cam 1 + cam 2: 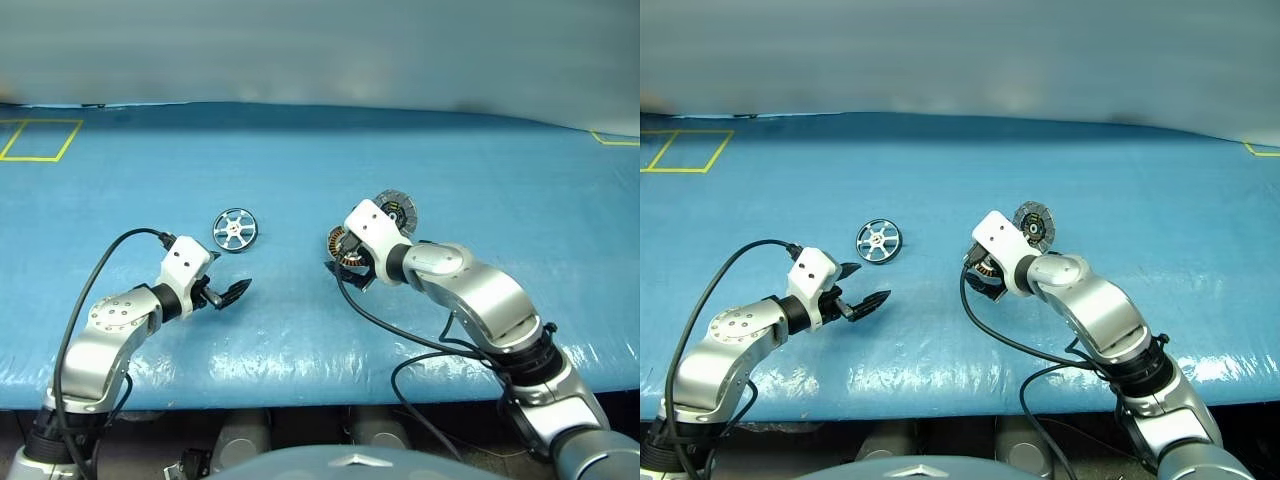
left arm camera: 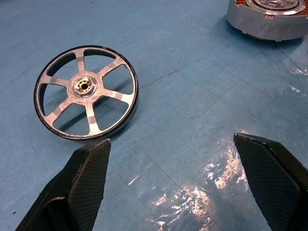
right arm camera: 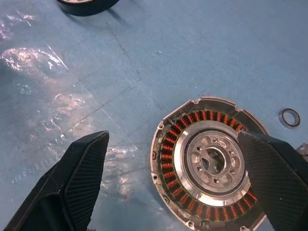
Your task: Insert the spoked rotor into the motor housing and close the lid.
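Both grippers' fingers [image 2: 91,178] apart, small ring [image 3: 290,117] beside motor housing [image 3: 207,163].

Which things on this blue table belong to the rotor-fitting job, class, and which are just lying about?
Belonging to the job:
- spoked rotor, flat on the table
- motor housing, copper windings showing
- lid, standing open behind the housing
- left gripper and right gripper, both open

Lying about:
- small metal ring beside the housing
- yellow tape outline on the blue table
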`<state>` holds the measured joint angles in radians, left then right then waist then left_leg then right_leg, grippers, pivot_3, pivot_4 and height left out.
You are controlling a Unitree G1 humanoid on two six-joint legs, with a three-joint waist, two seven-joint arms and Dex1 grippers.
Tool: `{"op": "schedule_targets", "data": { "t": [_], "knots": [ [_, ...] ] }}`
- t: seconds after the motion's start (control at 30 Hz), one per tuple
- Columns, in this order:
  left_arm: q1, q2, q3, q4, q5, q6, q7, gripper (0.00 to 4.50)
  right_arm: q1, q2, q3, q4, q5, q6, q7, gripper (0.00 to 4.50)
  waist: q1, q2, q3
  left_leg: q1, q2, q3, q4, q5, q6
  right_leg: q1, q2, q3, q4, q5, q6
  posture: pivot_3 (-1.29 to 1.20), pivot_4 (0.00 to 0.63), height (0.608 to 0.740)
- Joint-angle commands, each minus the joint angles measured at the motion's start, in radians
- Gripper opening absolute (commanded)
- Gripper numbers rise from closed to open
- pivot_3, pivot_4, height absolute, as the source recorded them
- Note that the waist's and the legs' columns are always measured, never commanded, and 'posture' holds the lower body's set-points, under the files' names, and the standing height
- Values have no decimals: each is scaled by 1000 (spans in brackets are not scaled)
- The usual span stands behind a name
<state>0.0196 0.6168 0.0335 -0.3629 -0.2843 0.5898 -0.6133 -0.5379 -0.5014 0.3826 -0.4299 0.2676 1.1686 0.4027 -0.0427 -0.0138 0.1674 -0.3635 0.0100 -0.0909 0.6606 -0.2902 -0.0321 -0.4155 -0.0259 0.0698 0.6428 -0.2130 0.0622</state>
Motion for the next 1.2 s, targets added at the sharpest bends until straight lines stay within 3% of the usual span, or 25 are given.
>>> {"op": "schedule_targets", "data": {
  "t": [0.03, 0.47, 0.57, 0.77, 1.2],
  "knots": [
    [22, -6, 19, -46, 8, -38, 13, 4434, -48, -13, 35, 37, -22, 13, 26, 4500, 0, 0, 0, 0, 0, 0, 0, 0, 0, 0, 0, 0, 0, 0, 0, 0, 150, 740],
    [83, -22, -10, -61, 15, -168, -7, 4434, -27, 1, 103, 113, -33, 54, 71, 4500, 2, 0, 0, -1, 0, 0, 1, 0, 1, 0, 0, -1, 0, 0, 0, 0, 150, 740],
    [98, -14, -33, -54, 17, -217, -48, 4500, -24, 24, 92, 132, -38, 53, 61, 3900, 2, 0, 0, 0, 0, 0, 1, 0, 1, 0, 0, -1, 0, 0, 0, 0, 150, 740],
    [116, -3, -52, -34, 0, -236, -115, 4500, -26, 54, 77, 158, -55, 47, 58, 1990, -3, -1, -1, 1, 0, 0, 0, 0, 1, 0, 0, -1, 0, 0, 0, 0, 150, 740],
    [137, -6, -9, -30, 29, -275, -83, 4500, -28, 192, 76, 82, -11, 125, 63, 1967, -28, 0, -1, 3, 2, 1, -1, 0, 1, 1, 1, -1, 1, -1, -1, 0, 150, 740]
  ]
}}
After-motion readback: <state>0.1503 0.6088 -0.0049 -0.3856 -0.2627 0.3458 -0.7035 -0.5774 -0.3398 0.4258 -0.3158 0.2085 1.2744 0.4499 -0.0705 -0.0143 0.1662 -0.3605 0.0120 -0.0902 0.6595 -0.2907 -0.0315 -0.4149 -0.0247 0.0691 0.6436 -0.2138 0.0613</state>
